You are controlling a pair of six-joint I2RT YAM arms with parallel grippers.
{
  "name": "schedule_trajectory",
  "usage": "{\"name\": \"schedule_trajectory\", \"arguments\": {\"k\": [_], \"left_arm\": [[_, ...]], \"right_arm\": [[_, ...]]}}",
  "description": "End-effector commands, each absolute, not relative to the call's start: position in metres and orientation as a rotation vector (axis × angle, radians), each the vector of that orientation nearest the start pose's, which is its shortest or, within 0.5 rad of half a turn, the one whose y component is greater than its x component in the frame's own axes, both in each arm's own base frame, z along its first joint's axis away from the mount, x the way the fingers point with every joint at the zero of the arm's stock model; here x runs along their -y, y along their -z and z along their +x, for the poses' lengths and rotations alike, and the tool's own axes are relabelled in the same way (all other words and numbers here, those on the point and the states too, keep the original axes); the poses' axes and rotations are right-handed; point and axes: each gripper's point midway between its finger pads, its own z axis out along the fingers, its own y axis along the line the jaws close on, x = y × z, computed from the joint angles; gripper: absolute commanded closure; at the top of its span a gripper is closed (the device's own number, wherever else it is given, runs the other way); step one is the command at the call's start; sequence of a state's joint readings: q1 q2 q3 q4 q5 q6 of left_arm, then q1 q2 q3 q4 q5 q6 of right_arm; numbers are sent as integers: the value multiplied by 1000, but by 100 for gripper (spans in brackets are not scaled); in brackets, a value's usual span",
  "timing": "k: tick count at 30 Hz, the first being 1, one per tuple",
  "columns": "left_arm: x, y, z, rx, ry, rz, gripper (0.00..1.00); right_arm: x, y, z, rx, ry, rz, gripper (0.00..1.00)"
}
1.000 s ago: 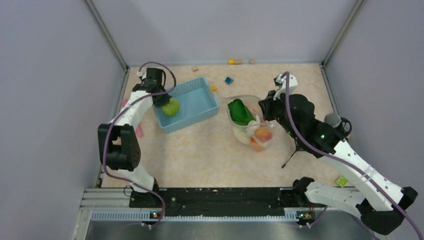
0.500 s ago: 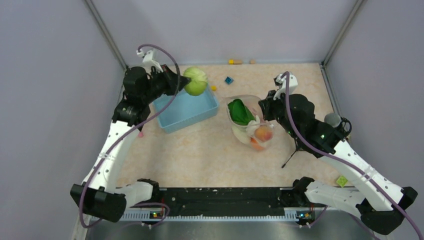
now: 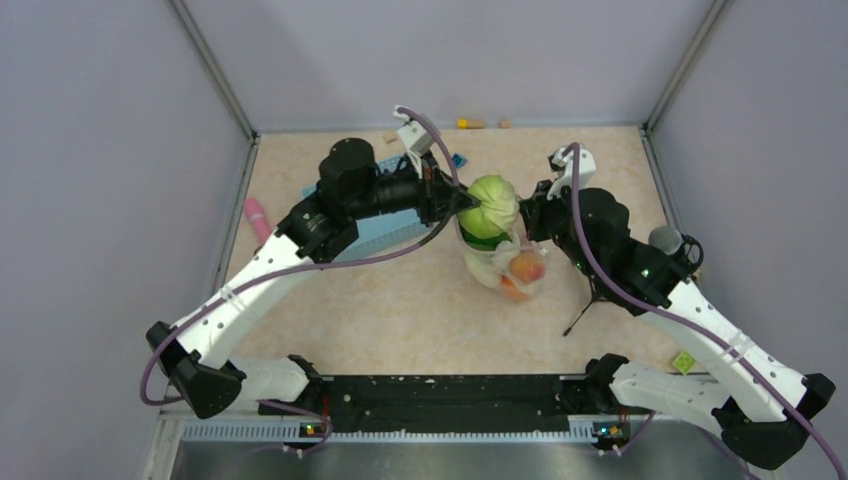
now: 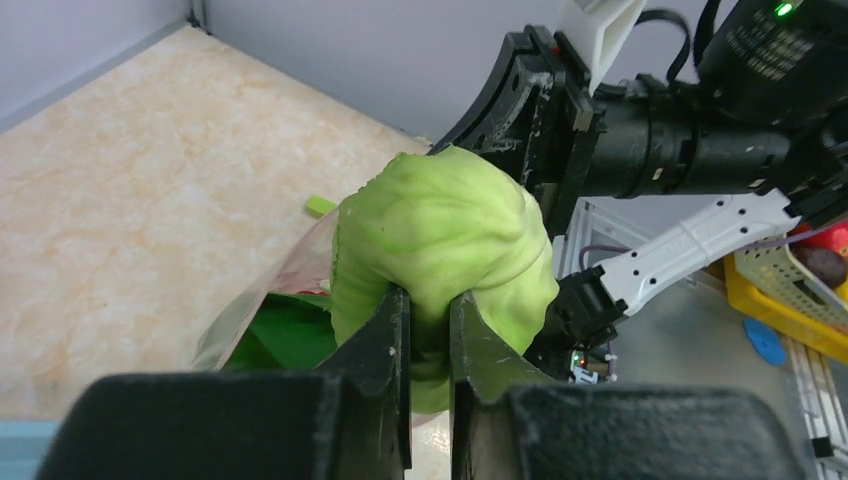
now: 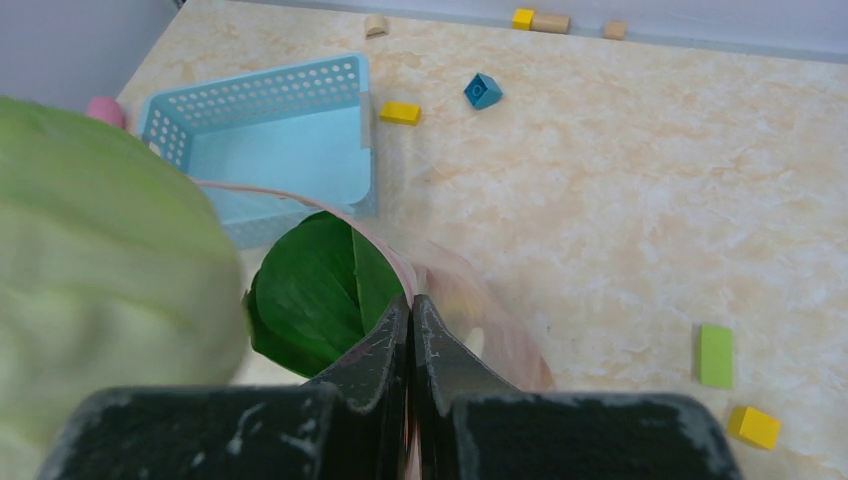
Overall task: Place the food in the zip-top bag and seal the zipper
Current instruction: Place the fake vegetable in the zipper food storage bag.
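Note:
A pale green leafy cabbage (image 3: 490, 205) hangs just above the mouth of the zip-top bag (image 3: 505, 268), with my left gripper (image 3: 462, 203) shut on its lower fold. In the left wrist view the fingers pinch the cabbage (image 4: 440, 240) at the left gripper (image 4: 428, 295), over the bag (image 4: 250, 320). My right gripper (image 5: 411, 300) is shut on the bag's pink zipper (image 5: 385, 250) and holds the mouth up and open. Inside the bag lie a dark green leaf (image 5: 310, 290), an orange fruit (image 3: 527, 267) and a white piece.
The light blue basket (image 5: 270, 130) stands left of the bag, partly under my left arm. A pink stick (image 3: 257, 215) lies by the left wall. Small blue (image 5: 482, 90), yellow (image 5: 400, 112) and green (image 5: 715, 355) blocks dot the table, and several more line the back wall.
My left arm lifted the cabbage out of the blue basket and carried it right, to just above the bag's mouth. The right arm and the bag stayed still.

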State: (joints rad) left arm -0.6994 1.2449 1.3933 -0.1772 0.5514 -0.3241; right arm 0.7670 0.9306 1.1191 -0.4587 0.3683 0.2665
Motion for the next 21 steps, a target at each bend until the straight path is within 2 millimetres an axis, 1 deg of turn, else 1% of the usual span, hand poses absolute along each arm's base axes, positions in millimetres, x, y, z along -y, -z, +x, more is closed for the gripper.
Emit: {"name": "schedule_trajectory", "arguments": {"k": [1, 4, 9, 11, 15, 17, 21], "left_arm": [[352, -413, 226, -1475, 1122, 904, 100], [361, -395, 231, -1497, 1039, 949, 100], [362, -364, 240, -1558, 954, 1000, 100], [366, -354, 240, -1573, 936, 1042, 100], [375, -335, 236, -1585, 882, 1159, 100], [379, -325, 230, -1572, 860, 1240, 100], [389, -314, 219, -1531, 867, 1342, 100]], "right_arm": [[-178, -362, 264, -1724, -458, -131, 100], [-176, -365, 262, -1717, -471, -121, 100], [-171, -370, 260, -1702, -477, -85, 100], [-171, -373, 259, -1694, -485, -80, 100], [-175, -376, 257, -1684, -520, -88, 100], [-175, -377, 256, -1681, -527, -83, 100], [-175, -378, 256, -1671, -538, -70, 100]]}}
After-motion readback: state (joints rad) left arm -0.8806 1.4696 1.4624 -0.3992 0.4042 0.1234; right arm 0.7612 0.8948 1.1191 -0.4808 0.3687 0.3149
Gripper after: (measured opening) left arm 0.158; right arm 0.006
